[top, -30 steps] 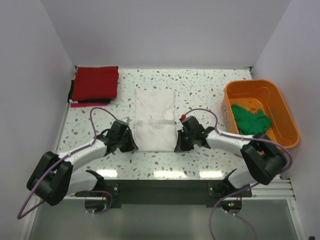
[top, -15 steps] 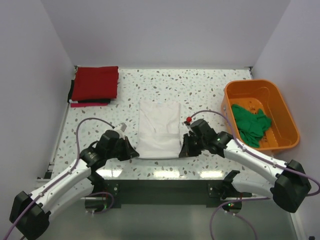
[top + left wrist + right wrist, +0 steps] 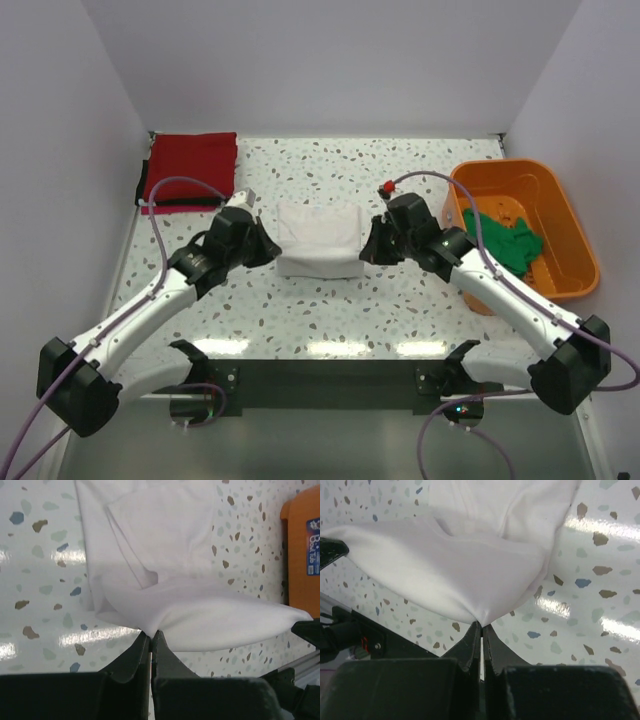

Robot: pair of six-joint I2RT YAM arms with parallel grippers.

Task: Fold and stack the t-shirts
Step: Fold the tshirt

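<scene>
The folded red t-shirt [image 3: 190,165] lies in the far left corner of the worktop [image 3: 400,310], the left claw [image 3: 268,248] and right claw [image 3: 371,250] each clamp one side of the doubled-over white t-shirt [image 3: 318,238] at the middle, and the green t-shirt [image 3: 503,245] sits in the orange tub [image 3: 500,166].

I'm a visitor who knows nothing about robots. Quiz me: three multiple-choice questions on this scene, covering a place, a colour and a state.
1. Where is the green t-shirt? A in the orange tub; B on the floor; C hung on the wall.
2. What colour is the t-shirt between the arms? A red; B white; C black.
3. How do the left gripper and right gripper stand? A both wide open; B both shut on the white t-shirt; C one open, one shut.
Answers: 1 A, it lies inside the tub; 2 B, the middle cloth is white; 3 B, each wrist view shows closed fingers pinching its edge.
</scene>
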